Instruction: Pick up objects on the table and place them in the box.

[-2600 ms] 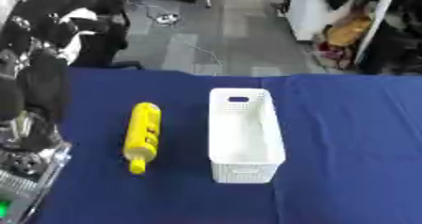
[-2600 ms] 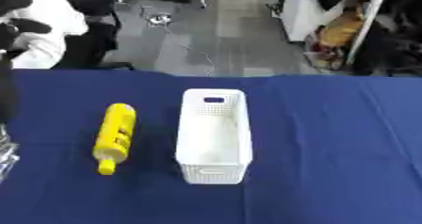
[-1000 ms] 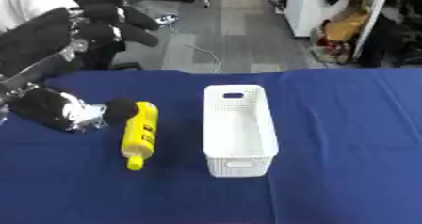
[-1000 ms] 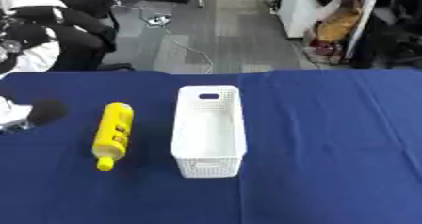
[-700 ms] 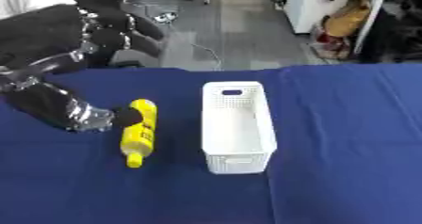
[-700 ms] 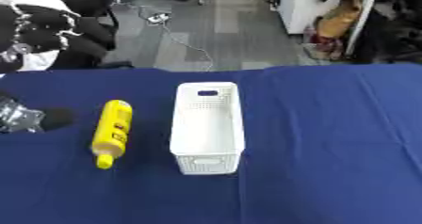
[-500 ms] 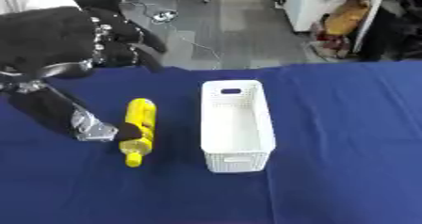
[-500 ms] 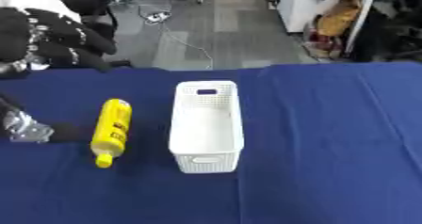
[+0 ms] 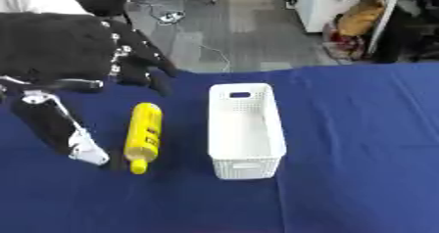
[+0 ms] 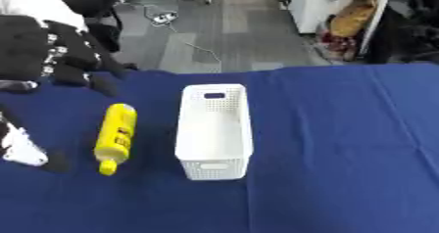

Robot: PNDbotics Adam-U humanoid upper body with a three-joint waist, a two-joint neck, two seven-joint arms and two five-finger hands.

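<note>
Our left hand [image 9: 129,63] hangs at the upper left of the frame, fingers relaxed and spread, grasping nothing, just above the far end of the yellow bottle [image 9: 143,134]. The bottle lies on the blue bench [image 9: 360,144] at left of centre, its long axis running top to bottom of the frame, cap toward us, just beside the white box [image 9: 245,129]. We judge the left hand nearer; our right hand is out of view.
</note>
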